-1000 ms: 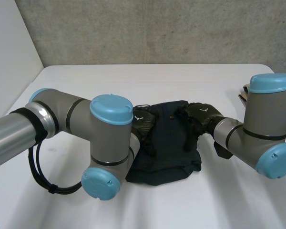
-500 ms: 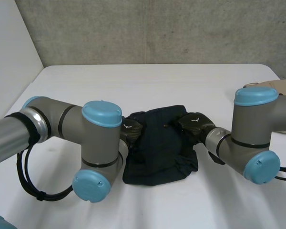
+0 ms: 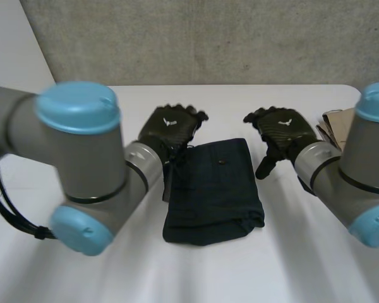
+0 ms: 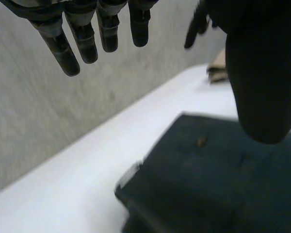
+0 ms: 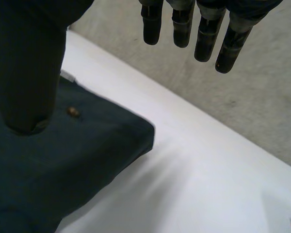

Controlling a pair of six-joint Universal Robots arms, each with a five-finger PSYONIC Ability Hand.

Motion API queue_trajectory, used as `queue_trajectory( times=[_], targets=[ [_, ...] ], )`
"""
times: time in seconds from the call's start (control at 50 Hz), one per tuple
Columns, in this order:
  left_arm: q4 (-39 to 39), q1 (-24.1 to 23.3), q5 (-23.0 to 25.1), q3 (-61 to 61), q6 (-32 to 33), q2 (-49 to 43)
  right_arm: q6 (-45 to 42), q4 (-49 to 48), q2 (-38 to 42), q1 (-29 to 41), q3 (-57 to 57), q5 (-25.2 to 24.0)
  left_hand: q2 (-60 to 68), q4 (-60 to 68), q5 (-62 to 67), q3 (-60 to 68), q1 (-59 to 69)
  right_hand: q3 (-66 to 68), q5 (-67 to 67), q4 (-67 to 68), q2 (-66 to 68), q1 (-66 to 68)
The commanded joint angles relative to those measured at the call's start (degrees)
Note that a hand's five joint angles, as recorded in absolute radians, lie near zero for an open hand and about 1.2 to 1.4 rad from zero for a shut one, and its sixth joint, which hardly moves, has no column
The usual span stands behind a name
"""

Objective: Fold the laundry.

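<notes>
Since the cloth (image 3: 213, 189) already lies as a compact dark rectangle in the middle of the table (image 3: 240, 104), the step looks like letting go and clearing off, maybe one last tidy; my read: keep both hands high enough that nothing snags the top layer; the near edge looks bunched and uneven, so any further touch should be a flat press there, not a pinch; if another fold is wanted, take both far corners together and carry them evenly. Left hand (image 3: 170, 128) hovers just beside the cloth's far left corner, fingers (image 4: 82, 41) straight and spread, holding nothing, no contact visible; right hand (image 3: 281, 129) hangs off the far right corner, apart from the cloth, also wide and empty.
</notes>
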Motion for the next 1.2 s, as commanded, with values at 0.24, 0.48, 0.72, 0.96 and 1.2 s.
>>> queue_trajectory(
  times=[0.24,0.48,0.72,0.96,1.2],
  targets=[
    [-0.3,2.0,12.3,-12.9,-2.8,21.8,1.0,-3.8,-12.0,0.9,20.2,-3.2,-1.5,-1.4,-2.4,-2.0,-0.7,-1.3,-3.2,-3.4,-2.3,0.4],
    [-0.1,3.8,15.2,-15.7,-5.9,23.4,-0.8,-17.5,-4.9,10.3,25.7,-3.8,-1.5,-1.4,-2.4,-2.0,-0.7,-1.3,-3.2,-3.4,-2.3,0.4],
    [0.2,4.1,15.1,-16.2,-5.9,23.3,-5.4,-23.0,4.0,11.9,22.9,-0.7,-1.5,-1.4,-2.4,-2.0,-0.7,-1.3,-3.2,-3.4,-2.3,0.4],
    [0.6,4.4,15.1,-16.3,-5.9,23.2,-8.4,-25.5,7.8,11.9,19.8,1.2,-1.5,-1.4,-2.4,-2.0,-0.7,-1.3,-3.2,-3.4,-2.3,0.4],
    [1.1,4.2,15.0,-16.5,-6.0,23.3,-8.8,-27.4,11.0,11.8,16.4,1.4,-1.5,-1.4,-2.4,-2.0,-0.7,15.2,13.4,13.2,14.3,16.9]
  ],
)
